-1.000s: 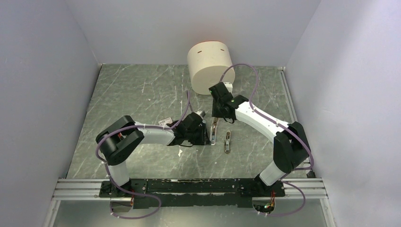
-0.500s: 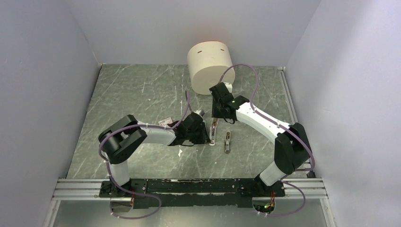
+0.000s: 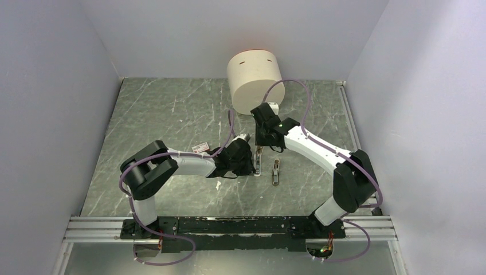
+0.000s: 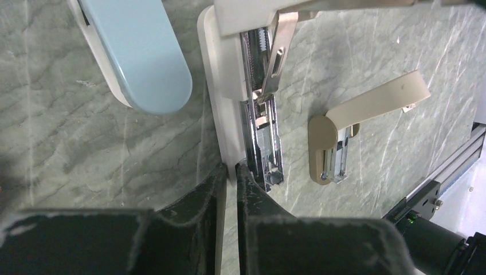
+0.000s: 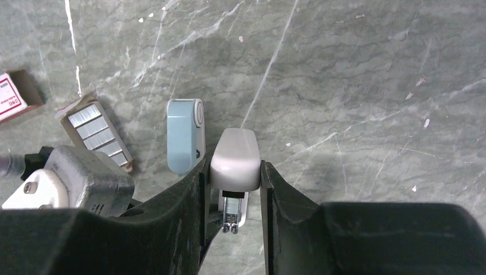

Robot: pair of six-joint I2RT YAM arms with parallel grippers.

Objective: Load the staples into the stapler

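The white stapler point(image 3: 259, 165) lies mid-table, hinged open, its metal rail point(image 4: 263, 137) bare. My left gripper point(image 4: 231, 172) is shut on the side wall of the stapler's white base point(image 4: 220, 86). My right gripper point(image 5: 234, 167) is shut on the raised rounded top cover point(image 5: 235, 154) from above. The staples point(image 5: 97, 134) lie as grey ridged blocks in a cardboard tray left of the stapler, with the red-and-white box point(image 5: 10, 96) further left. In the top view the box point(image 3: 200, 148) shows beside the left arm.
A pale blue piece point(image 5: 184, 134) lies just left of the stapler. To its right sits a short beige-grey piece point(image 4: 367, 109). A big cream cylinder point(image 3: 254, 80) stands at the back, behind the right arm. Grey walls enclose the table on three sides.
My left gripper has slid right to the stapler and its jaws have come together on the base wall. The right gripper keeps its hold and has shifted slightly to the front.
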